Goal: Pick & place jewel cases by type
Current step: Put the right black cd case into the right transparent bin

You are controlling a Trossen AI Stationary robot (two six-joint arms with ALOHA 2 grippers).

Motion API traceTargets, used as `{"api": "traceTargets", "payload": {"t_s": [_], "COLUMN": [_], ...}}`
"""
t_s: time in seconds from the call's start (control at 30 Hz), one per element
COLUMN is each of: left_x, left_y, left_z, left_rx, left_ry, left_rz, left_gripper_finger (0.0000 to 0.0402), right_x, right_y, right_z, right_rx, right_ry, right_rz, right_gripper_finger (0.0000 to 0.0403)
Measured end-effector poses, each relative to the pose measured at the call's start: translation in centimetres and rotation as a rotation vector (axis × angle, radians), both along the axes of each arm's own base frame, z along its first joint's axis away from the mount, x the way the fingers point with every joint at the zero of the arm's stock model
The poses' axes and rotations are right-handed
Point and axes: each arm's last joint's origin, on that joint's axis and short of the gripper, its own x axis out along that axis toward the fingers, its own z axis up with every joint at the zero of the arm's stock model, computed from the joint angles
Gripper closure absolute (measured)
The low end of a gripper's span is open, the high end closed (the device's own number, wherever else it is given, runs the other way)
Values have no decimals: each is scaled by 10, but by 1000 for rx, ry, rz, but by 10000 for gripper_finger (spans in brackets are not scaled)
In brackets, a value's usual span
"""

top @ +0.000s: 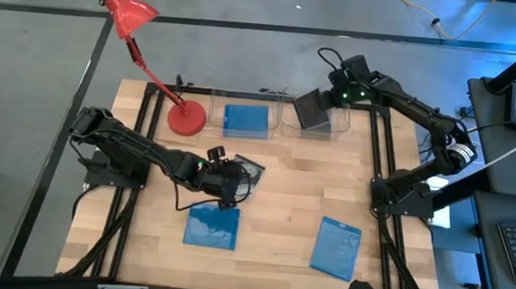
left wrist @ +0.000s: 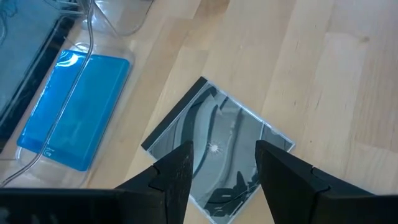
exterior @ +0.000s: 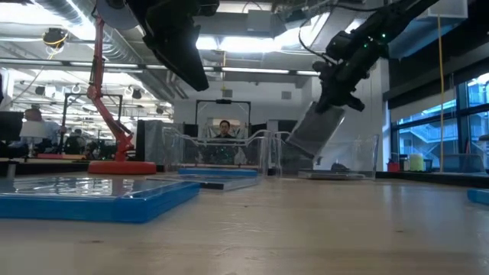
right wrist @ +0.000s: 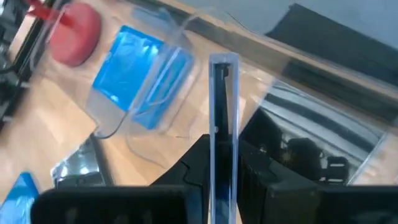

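Observation:
A clear jewel case with a dark insert (left wrist: 217, 146) lies flat on the table near its middle. My left gripper (left wrist: 224, 149) hangs open well above it (top: 232, 181), a finger to each side, touching nothing. My right gripper (top: 328, 102) is shut on another clear, dark case (exterior: 315, 131) over the right clear tray (top: 338, 128) at the far edge. One blue case (top: 245, 119) lies in the left clear tray (top: 274, 118). Two more blue cases (top: 212, 226) (top: 336, 247) lie flat on the near half of the table. My right gripper pinches the case's two flat faces between its fingers at the case's upper end (exterior: 330, 111); its wrist view shows the case edge-on (right wrist: 222, 127). The fingers slant down from above. The case hangs tilted below them, lower end (exterior: 299, 149) between the tray's walls; whether it touches the tray I cannot tell.
A red desk lamp stands with its base (top: 186, 119) at the far left, beside the left tray, and its arm leans out past the table's far left corner. Bare wood lies between the right tray and the right one of the two blue cases.

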Motion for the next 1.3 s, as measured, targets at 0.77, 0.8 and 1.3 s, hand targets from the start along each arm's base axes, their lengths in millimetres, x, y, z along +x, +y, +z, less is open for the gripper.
{"api": "traceTargets", "payload": {"t_s": [0.77, 0.8, 1.3], "left_x": [4, 4, 4], "left_y": [0, 0, 0], "left_z": [3, 3, 3], "left_rx": [4, 2, -23], "left_ry": [-61, -61, -77], "left_rz": [15, 17, 46], "left_gripper_finger": [234, 234, 234], "right_x": [-12, -11, 18], "right_y": [9, 8, -10], "right_z": [87, 85, 18], "right_rx": [-377, -378, -147], "right_ry": [293, 297, 459], "right_rz": [443, 453, 724], "right_gripper_finger": [347, 347, 347]}}
